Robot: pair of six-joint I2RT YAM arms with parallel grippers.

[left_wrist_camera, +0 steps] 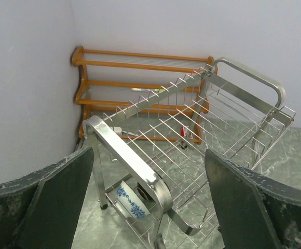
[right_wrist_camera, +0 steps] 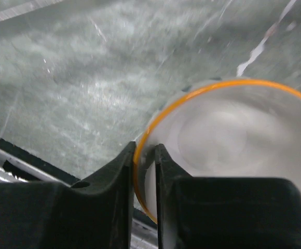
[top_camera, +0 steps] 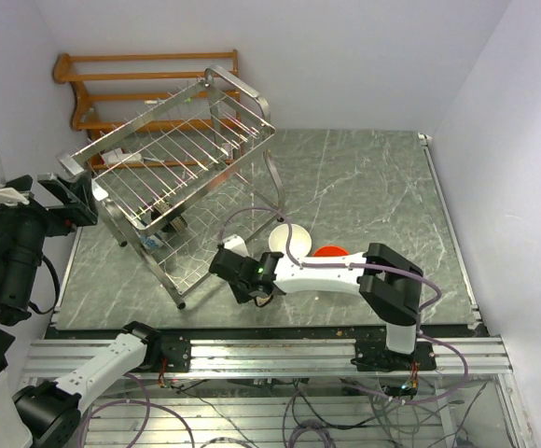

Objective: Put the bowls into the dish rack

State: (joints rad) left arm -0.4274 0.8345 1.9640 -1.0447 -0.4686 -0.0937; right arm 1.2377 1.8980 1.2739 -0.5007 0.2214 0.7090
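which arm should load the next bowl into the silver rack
Right. The right gripper is shut on a bowl by its rim, beside the dish rack; the left gripper is open, holding nothing.

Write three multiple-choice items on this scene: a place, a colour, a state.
1. Where does the blue-and-white bowl sit? A) lower tier of the silver dish rack B) wooden rack C) bare table
2. What colour is the rim of the bowl in the right claw? A) green B) orange C) black
3. How is the left claw? A) shut on a bowl B) shut, empty C) open, empty
Answers: 1 A, seen under the upper wires. 2 B, the pinched rim is orange. 3 C, its fingers stand wide apart, gripping nothing.
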